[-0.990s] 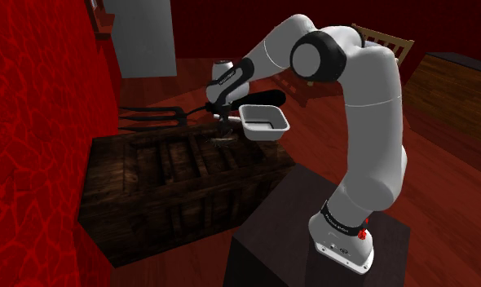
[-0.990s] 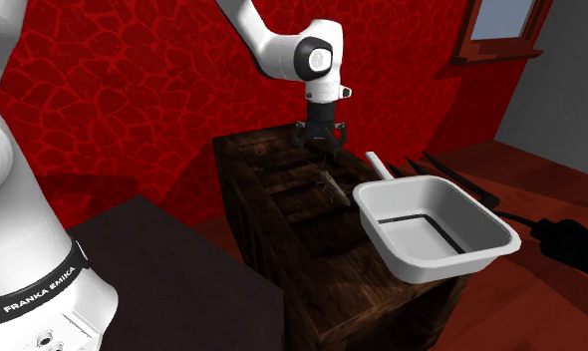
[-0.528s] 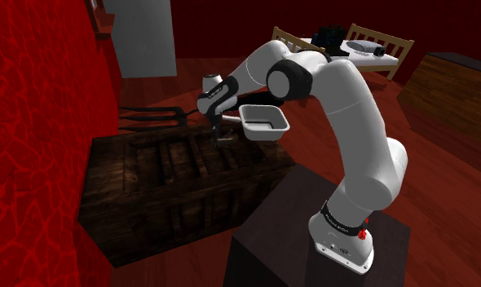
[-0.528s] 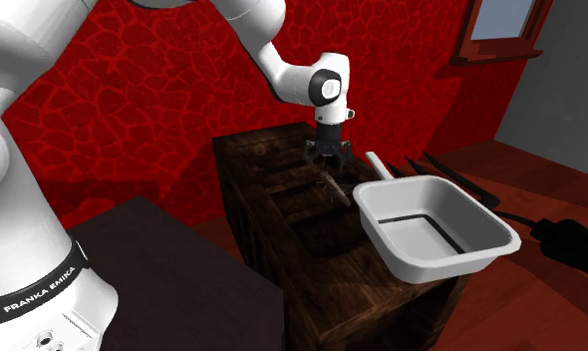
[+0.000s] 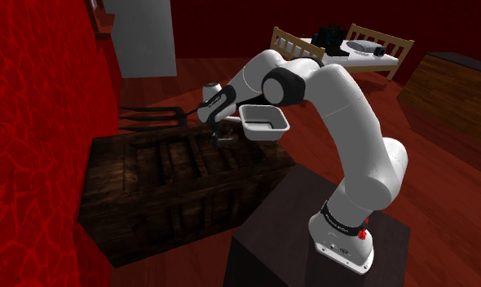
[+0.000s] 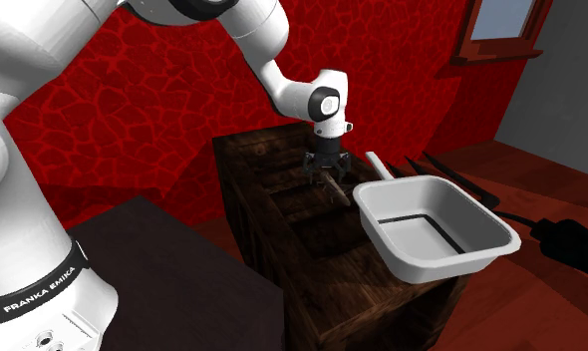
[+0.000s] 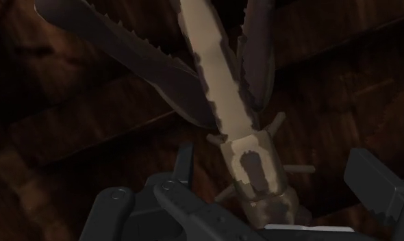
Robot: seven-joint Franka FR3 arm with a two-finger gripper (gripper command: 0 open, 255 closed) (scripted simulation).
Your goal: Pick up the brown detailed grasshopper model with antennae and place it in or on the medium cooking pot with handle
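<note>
While the gripper (image 6: 327, 179) hangs low over the dark wooden table (image 6: 332, 261), its two fingers (image 7: 380, 188) stand spread apart. The head end of the brown grasshopper (image 7: 218, 96) lies between them. It lies flat on the tabletop, with its body and spiny hind legs stretching away from the gripper. In the second exterior view the white pot (image 6: 427, 267) sits at the gripper's four o'clock, at the table's end.

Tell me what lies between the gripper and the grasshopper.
Nothing. In the wrist view the brown grasshopper sits right at the gripper, its head end between the open jaws, with the dark wooden table beneath.
</note>
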